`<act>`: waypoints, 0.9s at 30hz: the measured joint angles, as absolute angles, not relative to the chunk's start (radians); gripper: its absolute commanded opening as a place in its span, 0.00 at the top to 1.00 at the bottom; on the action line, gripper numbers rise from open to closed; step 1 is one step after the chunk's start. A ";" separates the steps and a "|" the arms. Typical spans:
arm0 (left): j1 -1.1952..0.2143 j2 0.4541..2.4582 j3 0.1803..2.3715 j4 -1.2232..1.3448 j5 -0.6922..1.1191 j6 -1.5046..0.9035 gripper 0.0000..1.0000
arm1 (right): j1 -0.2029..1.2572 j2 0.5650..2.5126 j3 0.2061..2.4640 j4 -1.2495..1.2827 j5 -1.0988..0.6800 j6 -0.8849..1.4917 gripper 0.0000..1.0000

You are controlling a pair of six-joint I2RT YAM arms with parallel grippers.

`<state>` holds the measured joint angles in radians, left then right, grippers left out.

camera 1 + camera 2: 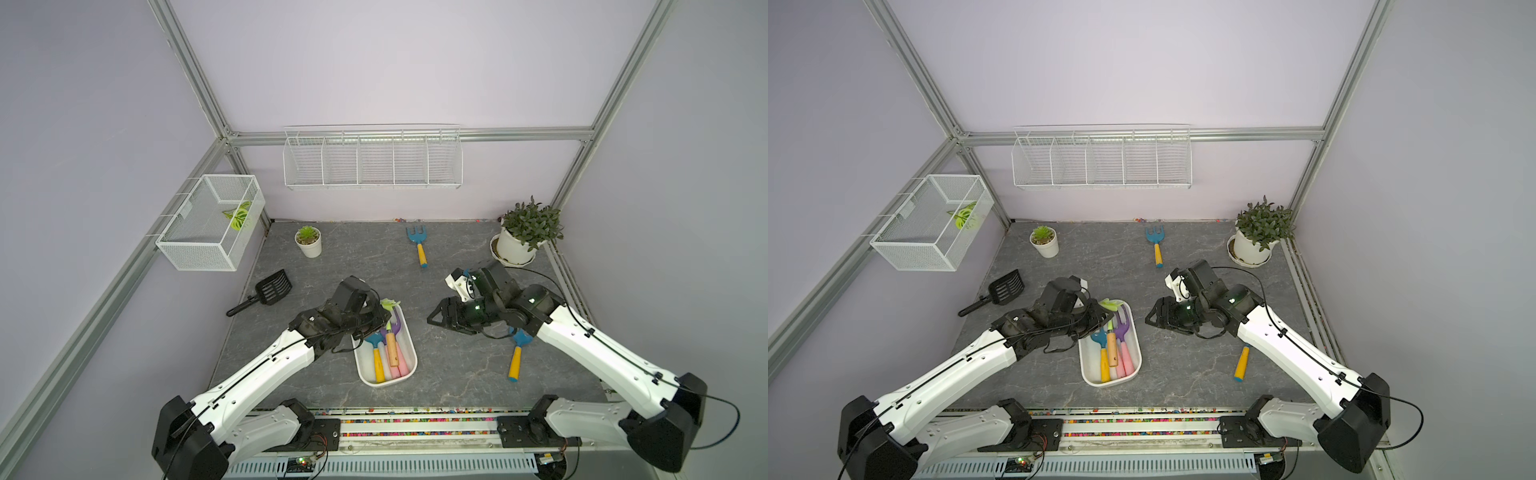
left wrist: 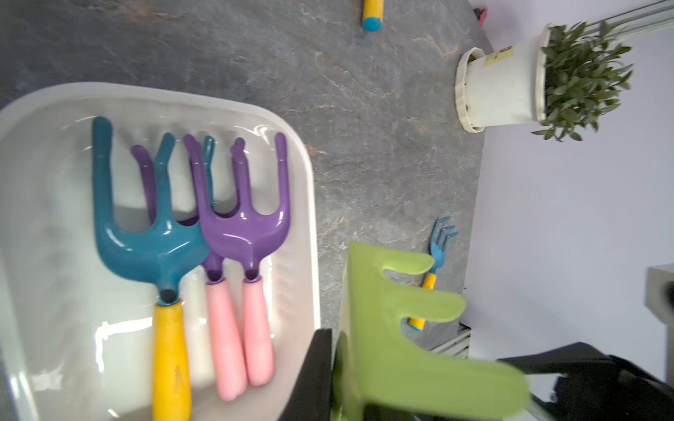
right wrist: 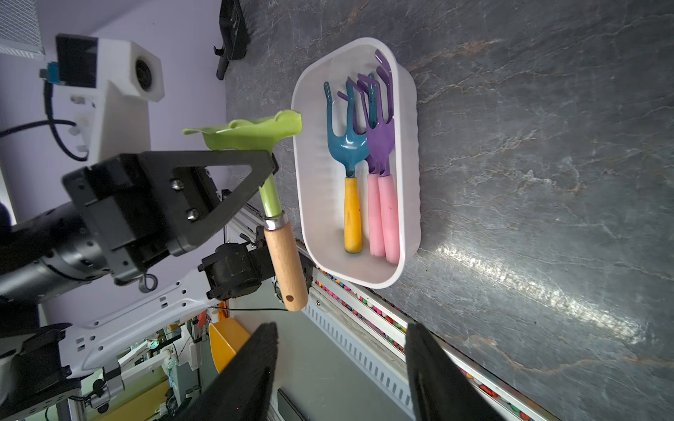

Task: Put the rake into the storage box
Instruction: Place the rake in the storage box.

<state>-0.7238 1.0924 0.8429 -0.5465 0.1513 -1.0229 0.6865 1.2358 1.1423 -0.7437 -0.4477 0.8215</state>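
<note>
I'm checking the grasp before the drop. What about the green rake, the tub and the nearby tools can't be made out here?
- Green rake: left wrist view, blurred; handle out of frame.
- Storage box: both top views, far end partly hidden under the left arm.
- Yellow-handled tool: in a top view, head hidden under the right arm.

White storage box [image 3: 409,153], lime-green and tan-wood rake [image 3: 251,134], grey veined tabletop [image 3: 547,164], lilac walls [image 1: 374,62]

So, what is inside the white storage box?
A teal rake and two purple rakes lie in the storage box, overlapping; the lower purple one is partly covered.
</note>
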 measured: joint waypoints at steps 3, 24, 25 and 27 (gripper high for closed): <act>-0.718 1.090 0.800 -0.567 0.138 -1.014 1.00 | 0.686 1.246 1.142 -0.743 -0.451 0.822 0.40; -0.646 1.254 0.796 -0.597 0.112 -0.936 1.00 | 0.662 1.248 1.117 -0.743 -0.469 0.821 0.40; -0.646 1.257 0.797 -0.597 0.112 -0.935 1.00 | 0.660 1.248 1.113 -0.743 -0.469 0.820 0.40; -0.646 1.261 0.801 -0.597 0.112 -0.933 0.96 | 0.657 1.248 1.106 -0.743 -0.471 0.818 0.40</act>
